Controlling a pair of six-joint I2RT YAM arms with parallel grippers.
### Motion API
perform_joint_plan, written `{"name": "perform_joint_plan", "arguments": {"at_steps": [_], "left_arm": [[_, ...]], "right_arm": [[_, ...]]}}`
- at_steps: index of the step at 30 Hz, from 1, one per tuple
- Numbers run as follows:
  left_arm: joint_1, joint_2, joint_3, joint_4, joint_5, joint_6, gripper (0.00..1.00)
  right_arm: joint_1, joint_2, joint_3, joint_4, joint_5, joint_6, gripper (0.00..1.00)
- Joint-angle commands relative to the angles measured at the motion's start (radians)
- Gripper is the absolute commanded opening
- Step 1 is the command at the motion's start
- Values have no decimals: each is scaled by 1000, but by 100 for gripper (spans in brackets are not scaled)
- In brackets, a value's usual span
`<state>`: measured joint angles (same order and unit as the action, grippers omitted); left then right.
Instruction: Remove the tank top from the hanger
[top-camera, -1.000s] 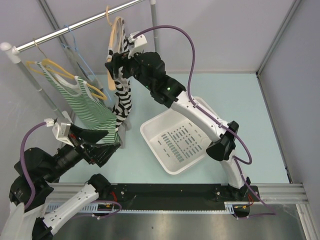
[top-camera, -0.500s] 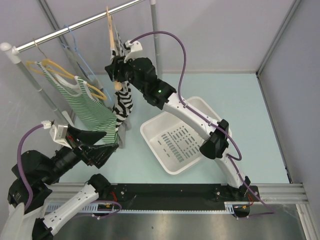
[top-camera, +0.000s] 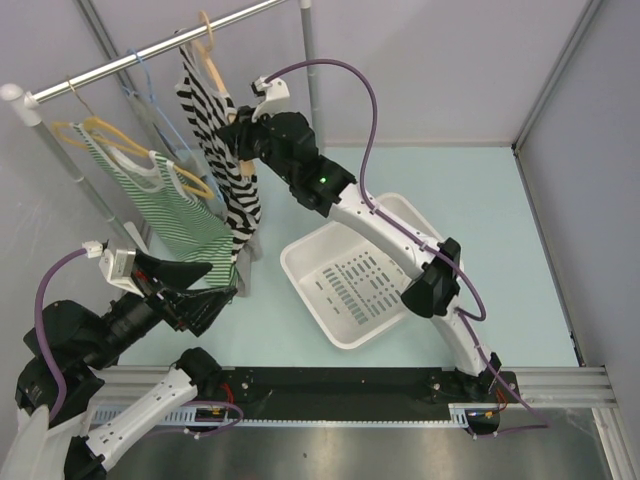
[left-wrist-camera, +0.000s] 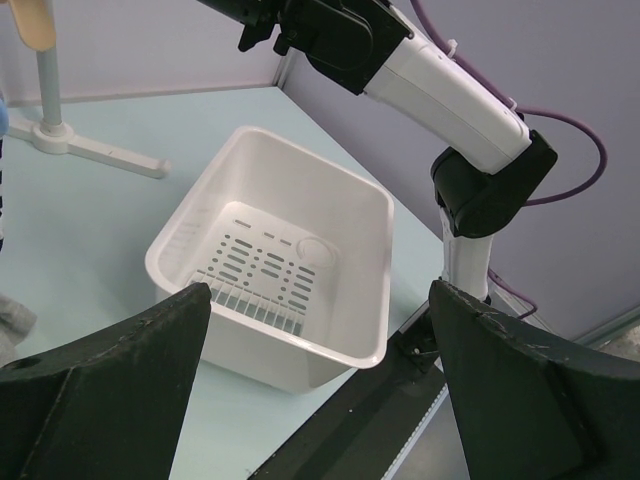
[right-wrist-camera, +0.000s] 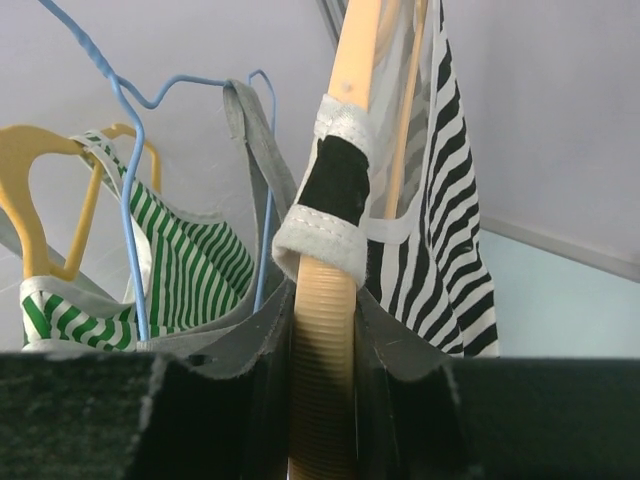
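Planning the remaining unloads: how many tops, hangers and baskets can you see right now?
Tops: 3 (black-striped top, green-striped top, grey top)
Hangers: 3 (tan hanger, yellow hanger, blue hanger)
Baskets: 1 (basket)
Total: 7

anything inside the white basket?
Nothing visible. In the left wrist view the white basket shows only its slotted floor. From above, the right arm crosses the basket's far corner and hides a bit of the rim there.
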<state>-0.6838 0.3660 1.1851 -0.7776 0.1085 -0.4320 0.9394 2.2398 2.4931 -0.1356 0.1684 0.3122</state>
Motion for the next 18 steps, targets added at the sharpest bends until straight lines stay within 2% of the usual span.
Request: {"name": "perform_joint_plan", "arguments": {"at_steps": [1,8,13,17,18], "left_arm": [[4,19,19,3,5,15,96],[6,21,13,6,10,4,96],[4,21,21,11,14,-5,96],[6,36,44,14,25,-5,96],[4,40,51,20,34,-4,96]], "right_arm": [[18,-118,-3,161,40,-62,0],[25,-201,-72,267,75,-81,0],[27,-261,-105,252,83,-61,0],[44,-373,-281,300,85,-55,0],[45,-403,-374,329,83,-56,0]]}}
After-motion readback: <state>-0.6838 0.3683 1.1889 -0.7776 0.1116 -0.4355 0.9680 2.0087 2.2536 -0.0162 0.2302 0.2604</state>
